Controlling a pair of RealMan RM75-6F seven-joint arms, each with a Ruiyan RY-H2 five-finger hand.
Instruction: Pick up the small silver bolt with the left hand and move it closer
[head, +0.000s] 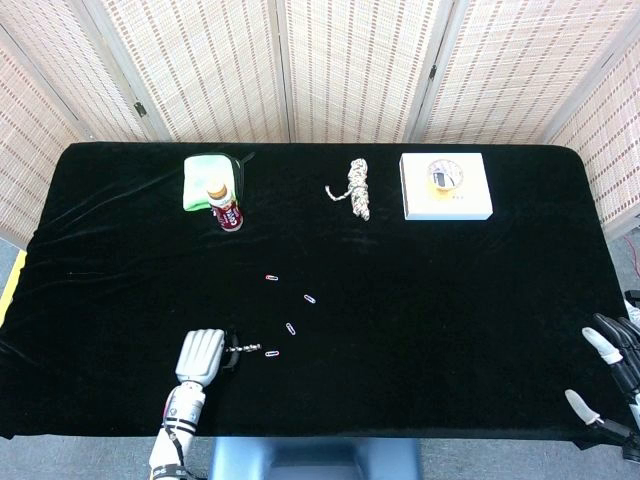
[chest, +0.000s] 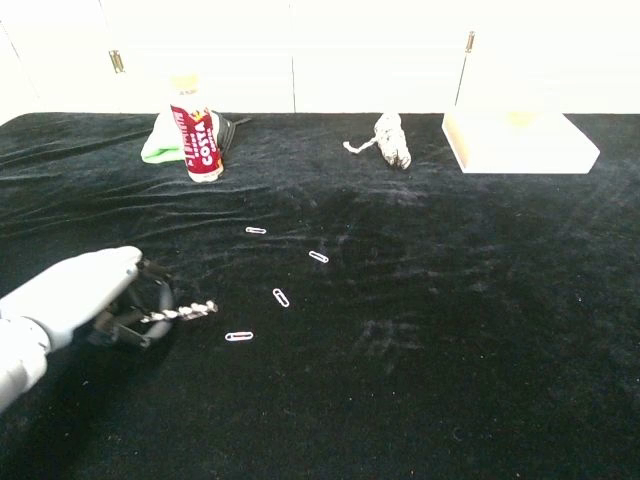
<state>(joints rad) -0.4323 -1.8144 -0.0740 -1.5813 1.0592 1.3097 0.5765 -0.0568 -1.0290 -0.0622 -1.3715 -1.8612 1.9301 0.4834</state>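
The small silver bolt (chest: 184, 313) is a thin threaded rod, and my left hand (chest: 92, 296) holds it by one end, its tip pointing right. In the head view the left hand (head: 201, 354) is near the table's front edge at the left, with the bolt (head: 247, 349) sticking out to its right. Whether the bolt touches the cloth I cannot tell. My right hand (head: 612, 372) shows only in the head view, past the table's front right corner, fingers spread and holding nothing.
Several paper clips (chest: 281, 297) lie on the black cloth right of the bolt, one (chest: 239, 336) close to its tip. At the back stand a red-labelled bottle (chest: 197, 129), a green cloth (head: 209, 175), a coiled rope (chest: 391, 139) and a white box (chest: 519, 140).
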